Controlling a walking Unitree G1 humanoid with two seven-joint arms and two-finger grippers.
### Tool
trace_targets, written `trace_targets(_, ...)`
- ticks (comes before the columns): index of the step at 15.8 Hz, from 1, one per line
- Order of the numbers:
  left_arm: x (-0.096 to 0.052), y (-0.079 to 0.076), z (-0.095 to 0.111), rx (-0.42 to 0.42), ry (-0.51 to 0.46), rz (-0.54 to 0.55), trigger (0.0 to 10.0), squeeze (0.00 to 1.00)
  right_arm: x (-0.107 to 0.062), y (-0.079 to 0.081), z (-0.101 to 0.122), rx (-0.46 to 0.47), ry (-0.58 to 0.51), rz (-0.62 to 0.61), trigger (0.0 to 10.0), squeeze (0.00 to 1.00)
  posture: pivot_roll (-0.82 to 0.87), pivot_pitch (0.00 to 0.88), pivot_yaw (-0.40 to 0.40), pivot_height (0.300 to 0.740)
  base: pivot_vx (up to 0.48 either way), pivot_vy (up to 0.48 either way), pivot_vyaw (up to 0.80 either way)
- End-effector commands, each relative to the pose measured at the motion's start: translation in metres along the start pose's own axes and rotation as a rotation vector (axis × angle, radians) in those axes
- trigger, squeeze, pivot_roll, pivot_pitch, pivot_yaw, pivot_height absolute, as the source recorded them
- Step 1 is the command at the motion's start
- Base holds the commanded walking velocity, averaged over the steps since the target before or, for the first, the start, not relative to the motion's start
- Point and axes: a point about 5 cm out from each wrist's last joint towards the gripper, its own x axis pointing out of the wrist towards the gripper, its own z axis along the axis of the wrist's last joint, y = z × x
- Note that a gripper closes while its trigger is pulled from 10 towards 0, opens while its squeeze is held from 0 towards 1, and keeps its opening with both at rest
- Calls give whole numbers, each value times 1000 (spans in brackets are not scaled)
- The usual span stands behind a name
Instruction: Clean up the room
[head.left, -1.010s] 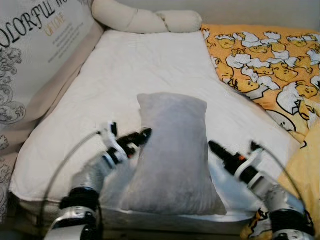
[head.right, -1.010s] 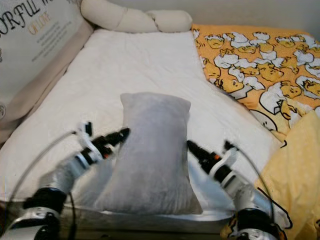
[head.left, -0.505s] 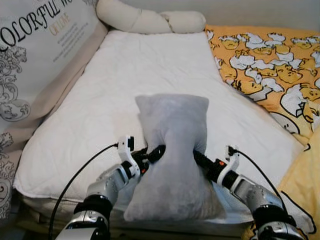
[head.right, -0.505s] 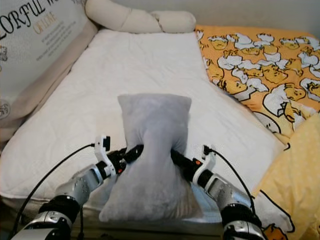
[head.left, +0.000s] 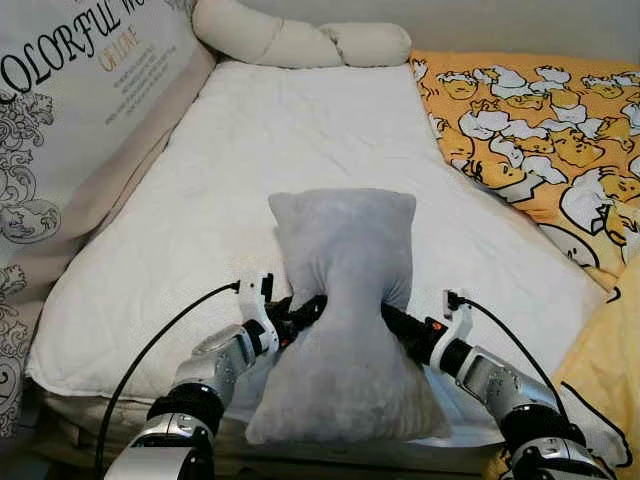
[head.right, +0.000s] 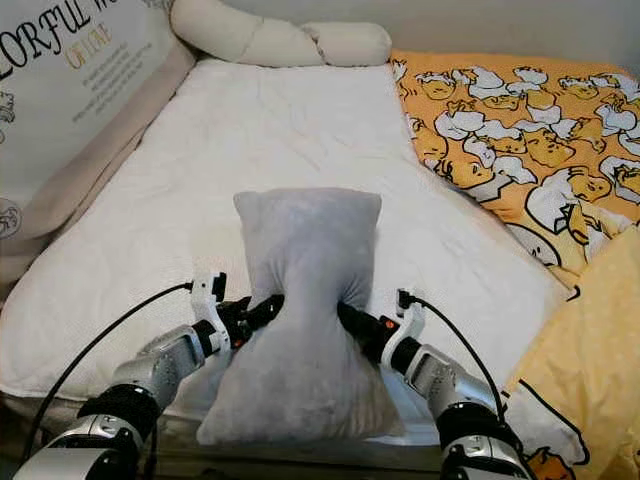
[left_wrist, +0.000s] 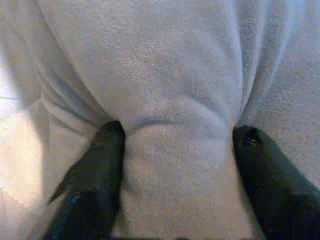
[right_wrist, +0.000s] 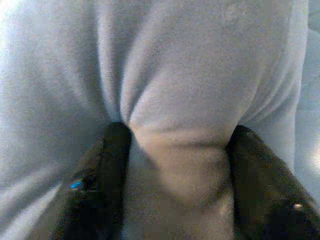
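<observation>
While the grey pillow (head.left: 345, 320) lies on the white mattress (head.left: 250, 160) near its foot edge, both grippers pinch it at the waist. The left gripper (head.left: 300, 312) presses in from the pillow's left flank, the right gripper (head.left: 393, 318) from the opposite flank; each pair of fingers (left_wrist: 102, 165) is closed on a fold of fabric. Keep the squeeze even and lift both arms together, so the soft fill likely does not slip free. The pillow's long axis runs toward the knotted cushion (head.left: 300, 38) at the head; the duck-print blanket (head.left: 540, 120) lies to the pillow's right.
</observation>
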Motion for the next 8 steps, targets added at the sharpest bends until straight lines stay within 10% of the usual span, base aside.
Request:
trace_targets(1,3,-5,-20,14,111,-3,0,0,8,7,-7,-7,42,29,0,0,-100,0,16,740,0,0,0)
trace_targets(8,11,-13,-1,79,56,19,0,0,18,20,2,-41,-32,36,0,0,-103,0,22,740,0,0,0)
